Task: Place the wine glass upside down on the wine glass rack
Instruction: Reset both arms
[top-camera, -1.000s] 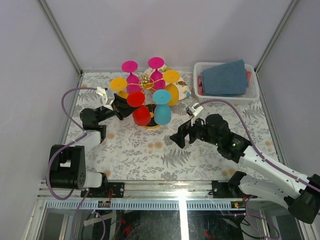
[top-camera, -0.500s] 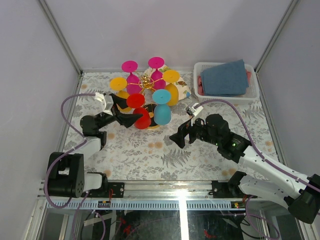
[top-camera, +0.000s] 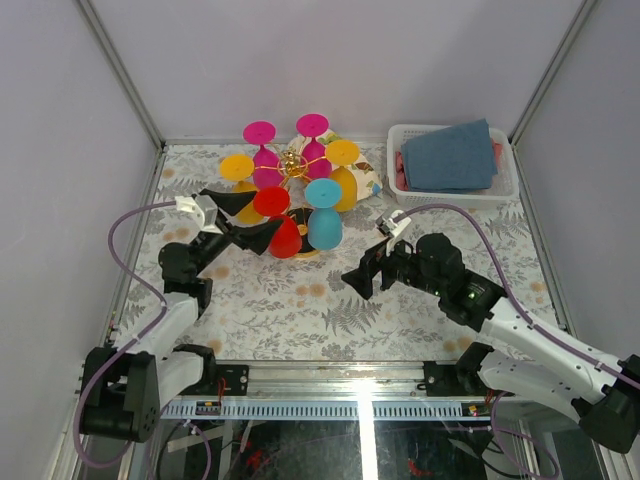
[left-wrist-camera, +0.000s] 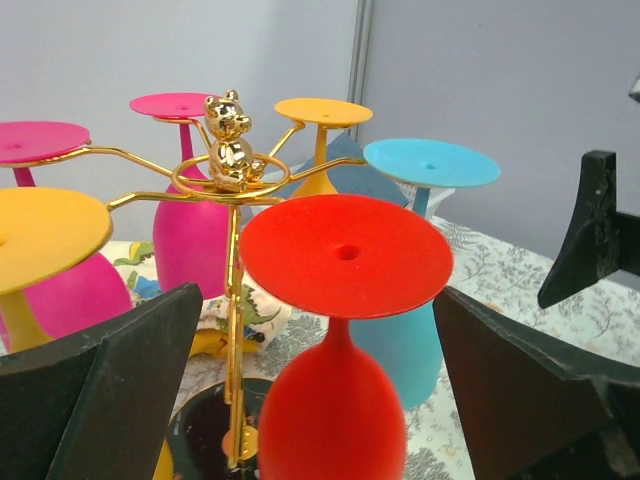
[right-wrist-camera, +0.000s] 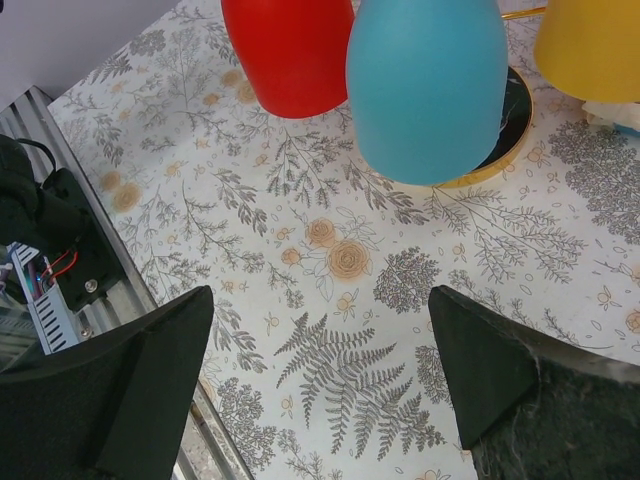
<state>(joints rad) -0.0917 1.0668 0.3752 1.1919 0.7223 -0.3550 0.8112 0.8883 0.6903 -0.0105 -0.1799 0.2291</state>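
- At the near left side of the wine glass rack (top-camera: 291, 164), the red wine glass (left-wrist-camera: 335, 410) hangs upside down, bowl low and flat foot on top, its foot about level with those of its neighbours
- Around it, the left fingers (left-wrist-camera: 100, 385) stand spread wide, one on each side; the wrist view shows a gap to the glass on both sides, so they hold nothing
- Over the table (right-wrist-camera: 330, 260), right of the rack, the right fingers (right-wrist-camera: 110, 400) are likewise wide apart and empty, pointing toward the blue glass (right-wrist-camera: 425, 80) and the red one
- Five other glasses hang on the rack the same way: two pink, two yellow and the blue one, ringed about the little gold bear (left-wrist-camera: 228, 140) on the central post
- Judged from this, the placing itself looks done: the glass is inverted, carried by the rack and free of the fingers
- What seems left is only for the left arm to back away without knocking the red bowl or foot, since both fingers sit near them
- Whether the stem sits fully home in its loop I cannot tell, as the foot hides the wire beneath it
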